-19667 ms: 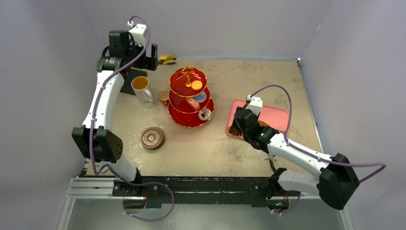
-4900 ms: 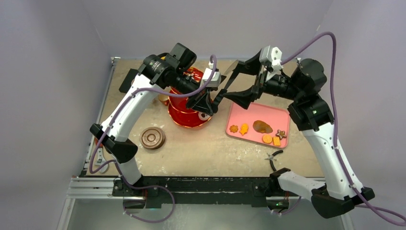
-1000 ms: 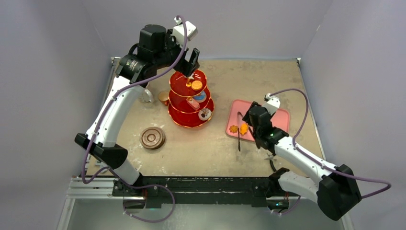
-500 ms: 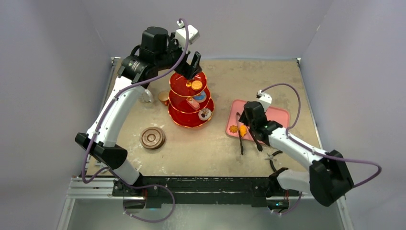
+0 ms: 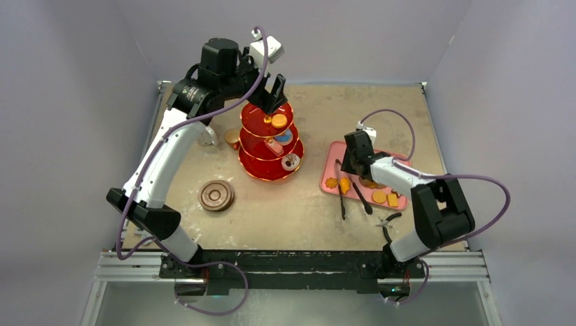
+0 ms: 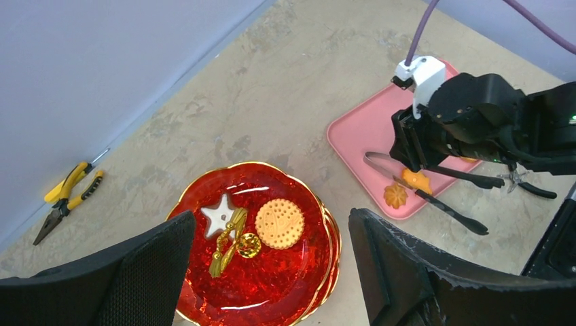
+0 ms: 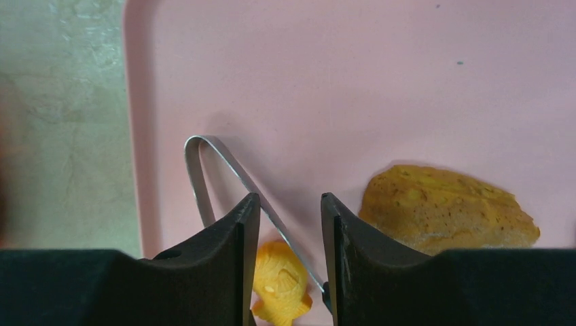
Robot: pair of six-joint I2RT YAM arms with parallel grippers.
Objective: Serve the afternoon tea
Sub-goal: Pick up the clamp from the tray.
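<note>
**Right gripper (image 7: 289, 204) low over pink tray (image 7: 353, 75), jaws apart**

Right gripper: fingers parted by a narrow gap. One metal arm of the tongs (image 7: 201, 157) crosses that gap, with no visible clamp on it. A yellow fish-shaped pastry (image 7: 280, 280) lies on the tray beside that arm, and a brown bun (image 7: 448, 204) is just to its right.

Left gripper (image 6: 272, 221): spread wide, empty, above the red three-tier stand (image 5: 261, 166). The top tier carries a round biscuit (image 6: 279, 223) and a white star (image 6: 219, 214).

Brown saucers (image 5: 217, 195) are stacked on the table, well apart from the tray.
</note>
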